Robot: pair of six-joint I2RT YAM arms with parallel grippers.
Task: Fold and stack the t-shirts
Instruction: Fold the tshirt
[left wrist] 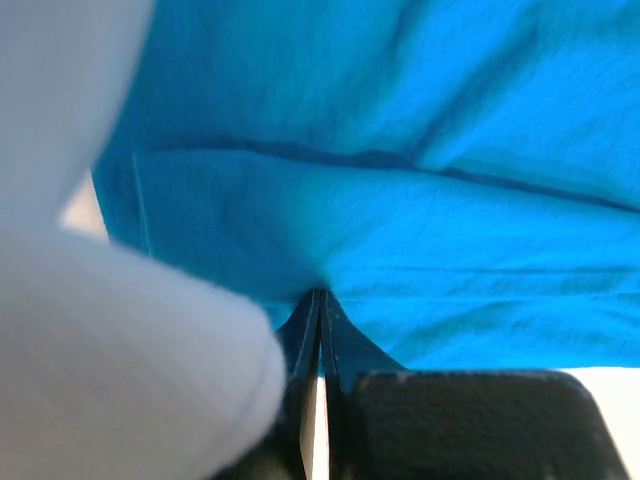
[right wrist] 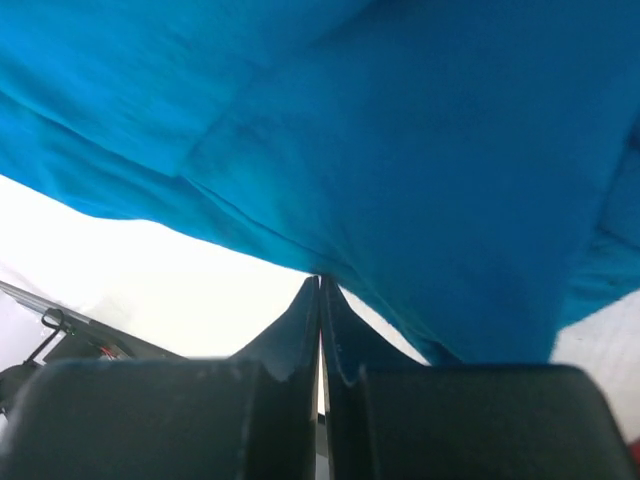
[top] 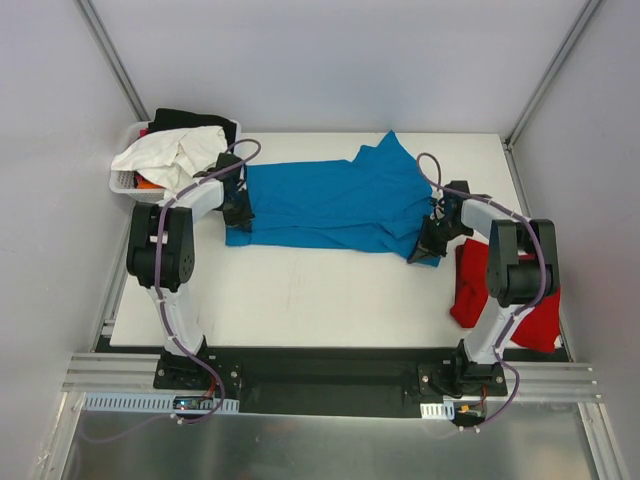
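Since left gripper (top: 238,208) and right gripper (top: 428,248) pinch shut on the turquoise t-shirt (top: 330,205), just left of the red t-shirt (top: 467,290), at its left and right ends, uneven lifting could slip thin cloth, bunching the fold.

Left claw (left wrist: 320,300) pinched on turquoise t-shirt (left wrist: 420,200), fabric creased above
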